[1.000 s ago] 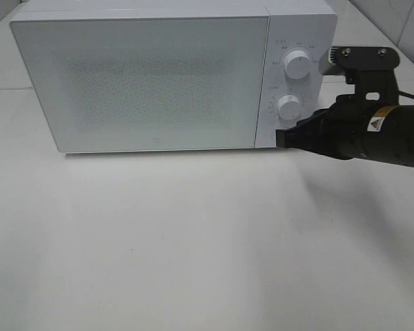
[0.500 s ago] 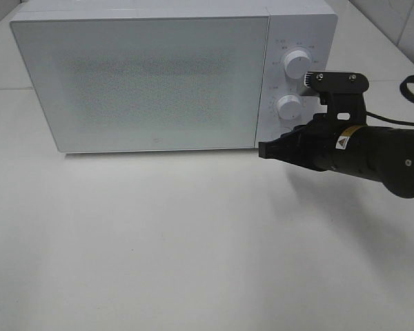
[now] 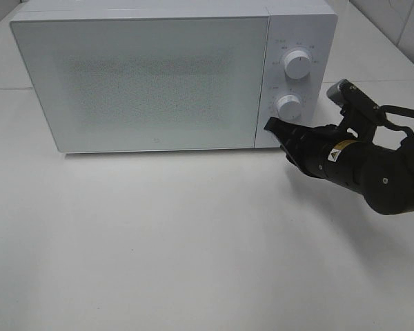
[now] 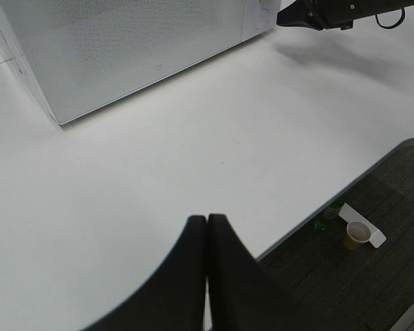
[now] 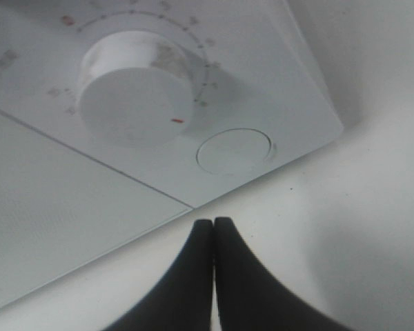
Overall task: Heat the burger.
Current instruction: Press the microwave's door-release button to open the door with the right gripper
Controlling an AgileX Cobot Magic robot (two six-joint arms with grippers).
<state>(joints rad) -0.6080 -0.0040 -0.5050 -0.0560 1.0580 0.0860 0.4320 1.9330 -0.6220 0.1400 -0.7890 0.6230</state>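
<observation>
The burger is out of view. A white microwave [image 3: 145, 76] stands at the back of the table with its door shut; it also shows in the left wrist view [image 4: 124, 41]. My right gripper [image 3: 270, 126] is shut and empty, its tip at the microwave's lower right front corner, just below the lower dial [image 3: 288, 107]. In the right wrist view the shut fingertips [image 5: 213, 227] point at the round door button [image 5: 234, 151] below the lower dial [image 5: 127, 89]. My left gripper [image 4: 206, 224] is shut and empty, above the table's front part.
The upper dial [image 3: 296, 65] sits above the lower one on the control panel. The white table [image 3: 193, 241] spreads in front of the microwave. In the left wrist view the table's edge drops to a dark floor with a paper cup [image 4: 357, 234].
My right arm has dropped, rolled and moved its shut gripper left, from beside the control panel to the microwave's lower right front corner. The microwave door stays shut.
</observation>
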